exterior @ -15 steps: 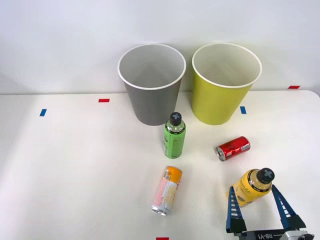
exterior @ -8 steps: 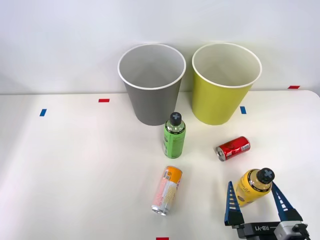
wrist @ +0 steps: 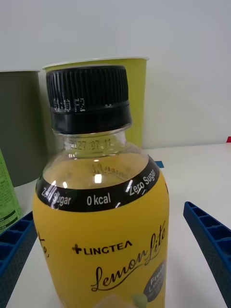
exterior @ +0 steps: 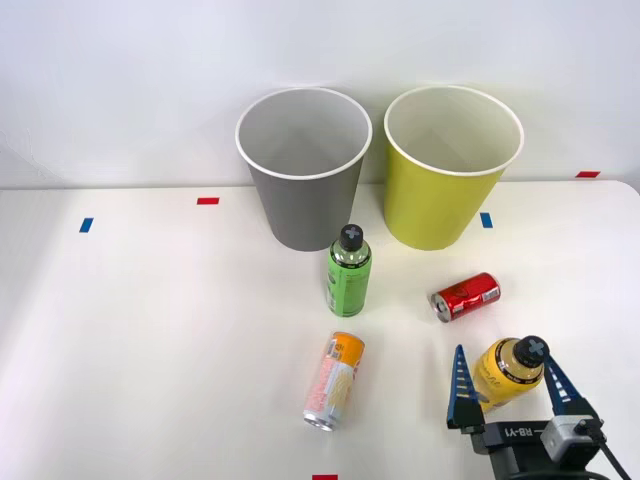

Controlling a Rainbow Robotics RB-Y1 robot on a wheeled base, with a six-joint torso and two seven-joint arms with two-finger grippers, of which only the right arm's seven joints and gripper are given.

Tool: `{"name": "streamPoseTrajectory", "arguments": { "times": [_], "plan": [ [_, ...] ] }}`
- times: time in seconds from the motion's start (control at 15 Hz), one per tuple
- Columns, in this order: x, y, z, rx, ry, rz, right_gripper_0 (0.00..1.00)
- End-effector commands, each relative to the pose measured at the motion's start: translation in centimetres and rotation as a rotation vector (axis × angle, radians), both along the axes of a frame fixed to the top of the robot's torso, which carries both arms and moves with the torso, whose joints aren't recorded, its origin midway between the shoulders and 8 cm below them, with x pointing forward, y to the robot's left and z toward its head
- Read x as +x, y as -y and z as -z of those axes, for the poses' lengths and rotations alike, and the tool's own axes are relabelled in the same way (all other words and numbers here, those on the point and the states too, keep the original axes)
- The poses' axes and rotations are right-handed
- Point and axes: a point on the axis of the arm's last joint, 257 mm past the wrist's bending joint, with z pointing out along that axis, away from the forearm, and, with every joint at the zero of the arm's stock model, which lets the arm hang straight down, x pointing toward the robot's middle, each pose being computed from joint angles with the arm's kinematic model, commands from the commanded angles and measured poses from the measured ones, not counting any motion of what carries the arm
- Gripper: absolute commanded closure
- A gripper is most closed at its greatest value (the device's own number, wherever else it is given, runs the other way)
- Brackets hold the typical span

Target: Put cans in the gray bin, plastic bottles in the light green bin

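**A:** What do we have before us, biggest things first?

**B:** A smooth white bench (exterior: 150,330) carries everything. At its far side stand two tall, tapered round bins with white rims, side by side: the gray bin (exterior: 304,200) on our left, the light green bin (exterior: 440,200) on our right. Both are upright with their mouths open upward.

**A:** And the drink containers?

**B:** Nearer to us than the gray bin stands a green-labelled bottle (exterior: 348,275), upright, with a ribbed black screw cap on top. Nearer still lies a slim orange, pink and cream can (exterior: 333,381), on its side, its long axis running toward and away from us, its silver end nearest us. To our right lies a short red can (exterior: 466,296), glossy metal, on its side, its long axis running mostly left to right, its silver end on the left.

**A:** Where is our right arm?

**B:** At the near right of the bench. Its pincer (exterior: 508,385) is spread wide, with one blue ribbed finger on each side of the stubby yellow-labelled bottle (exterior: 508,372); in the wrist view neither finger touches it. That bottle (wrist: 103,211) stands upright, clear plastic at the neck, its ridged black cap (wrist: 89,98) pointing up.
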Motion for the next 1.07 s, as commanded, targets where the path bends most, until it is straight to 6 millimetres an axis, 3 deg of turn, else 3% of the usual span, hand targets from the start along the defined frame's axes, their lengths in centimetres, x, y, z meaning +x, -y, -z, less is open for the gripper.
{"name": "streamPoseTrajectory", "arguments": {
  "times": [0.07, 0.4, 0.87, 1.0, 1.07],
  "plan": [
    [0.5, 0.23, -0.48, -0.005, 0.013, 0.004, 0.0],
    [0.64, 1.06, -0.43, -0.023, 0.011, 0.026, 0.0],
    [0.82, 0.75, -0.57, -0.065, 0.015, 0.035, 0.01],
    [0.89, 0.75, -0.58, -0.078, 0.015, 0.04, 0.46],
    [0.87, 0.82, -0.48, -0.083, 0.012, 0.041, 0.74]
  ]
}}
